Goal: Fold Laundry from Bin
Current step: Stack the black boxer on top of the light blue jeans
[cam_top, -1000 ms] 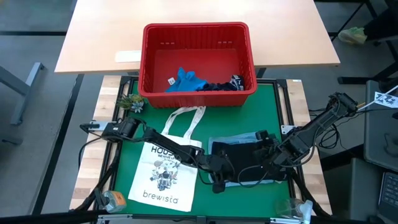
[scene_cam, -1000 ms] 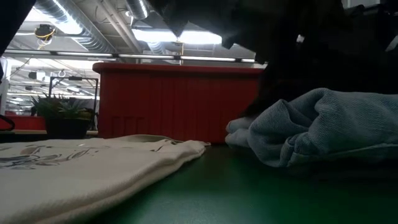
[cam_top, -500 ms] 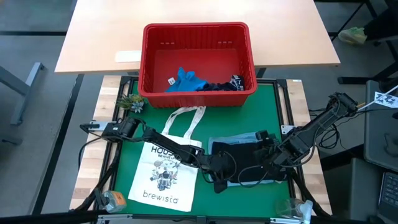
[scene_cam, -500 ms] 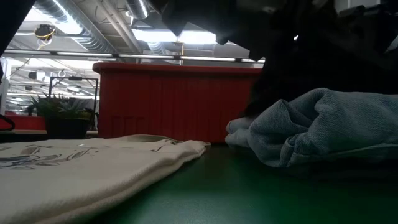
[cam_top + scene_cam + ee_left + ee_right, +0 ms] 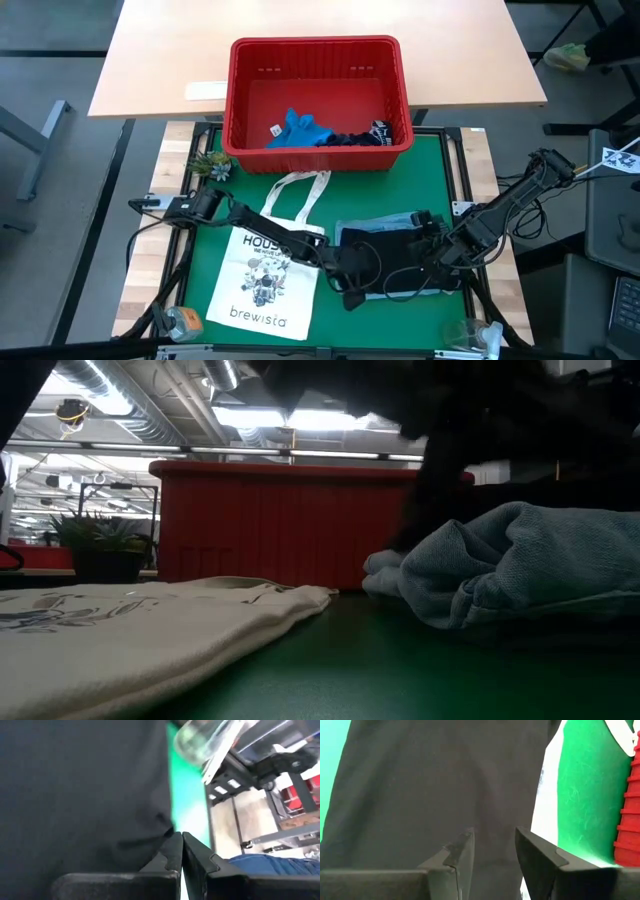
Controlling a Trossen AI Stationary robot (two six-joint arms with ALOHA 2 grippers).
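I judge fold step underway. Dark garment lies flat on green worktop, near side of red bin. Left hand pinched closed at its edge; right hand parted over cloth. Next: reopen left hand.

Taking the red bin as landmark: bare green mat lies open just in front of its right half. Directly in front, the white tote bag covers the left side, and the dark garment with both arms over it fills the right. A small plant blocks the bin's front-left corner.
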